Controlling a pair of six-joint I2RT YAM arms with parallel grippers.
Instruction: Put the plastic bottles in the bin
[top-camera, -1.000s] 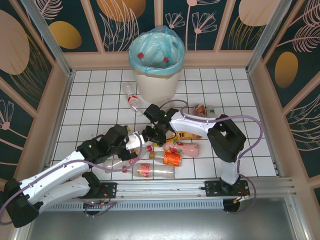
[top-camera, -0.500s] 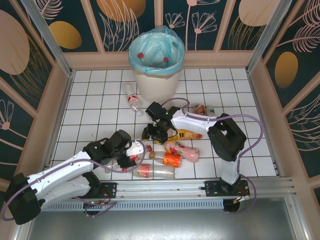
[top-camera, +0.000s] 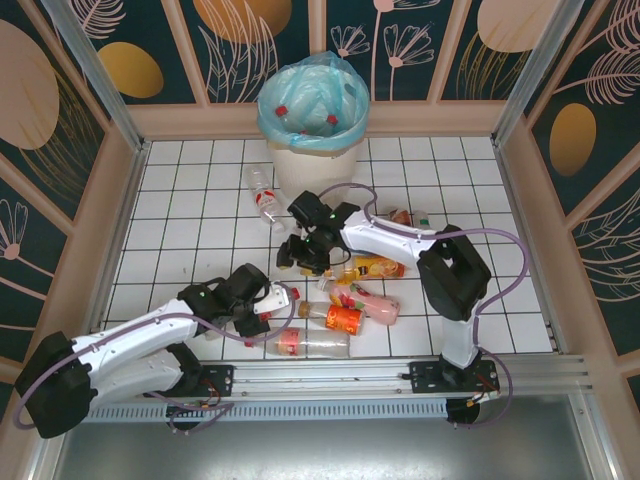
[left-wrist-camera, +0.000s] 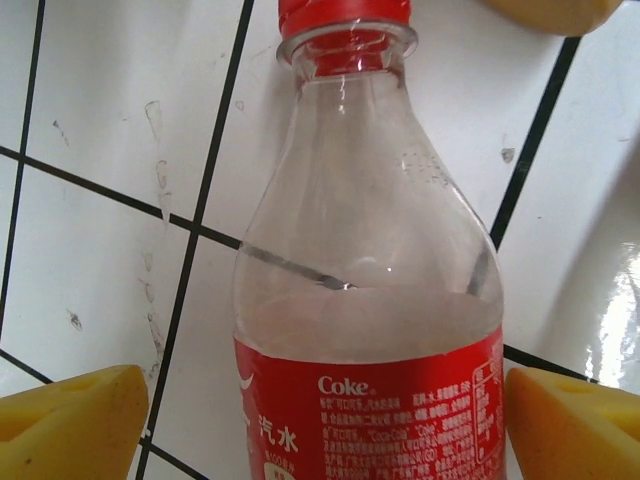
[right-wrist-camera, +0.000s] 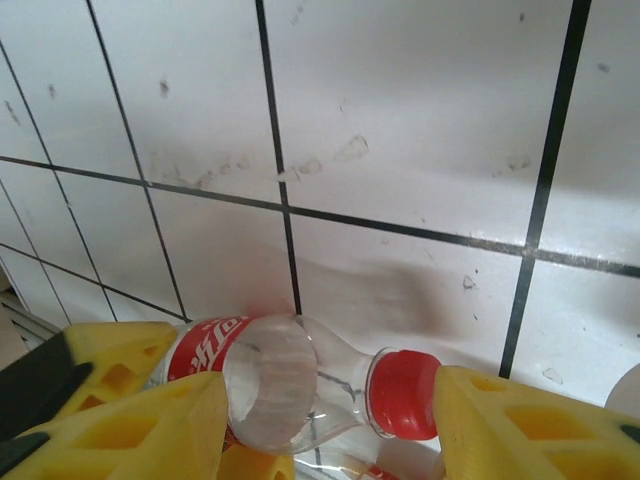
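The left gripper (left-wrist-camera: 320, 425) stands wide. Its yellow fingers (left-wrist-camera: 70, 420) sit on either side of a clear plastic Coke bottle with a red label and red cap (left-wrist-camera: 370, 300), which lies flat on the white tiled table (top-camera: 180, 220). The spread seems chosen to straddle the bottle at its label, the broadest part of the body. In the wrist view, the pad on the right sits just beside the label and the pad on the left stands apart from it. So the bottle lies off-centre between them and is not yet gripped. Its cap points away from the wrist.

The right gripper (right-wrist-camera: 325, 410) is partly open and empty, near the same clear plastic bottle with a red label and red cap (right-wrist-camera: 270, 385). It holds nothing; the bottle lies crosswise below and beyond its fingers. A soft shadow falls on the tile beside the bottle, which rests on the table.

From above, this gripper (top-camera: 300, 258) hangs between the cluster of loose bottles (top-camera: 350, 310) and the round off-white plastic bin (top-camera: 312, 175), near the bin's foot. The bin stands at the far side of the table and is lined with a light blue translucent bag (top-camera: 345, 125), with red caps visible inside. It is well apart from the left gripper (top-camera: 270, 300), which works low at the near edge of the cluster.
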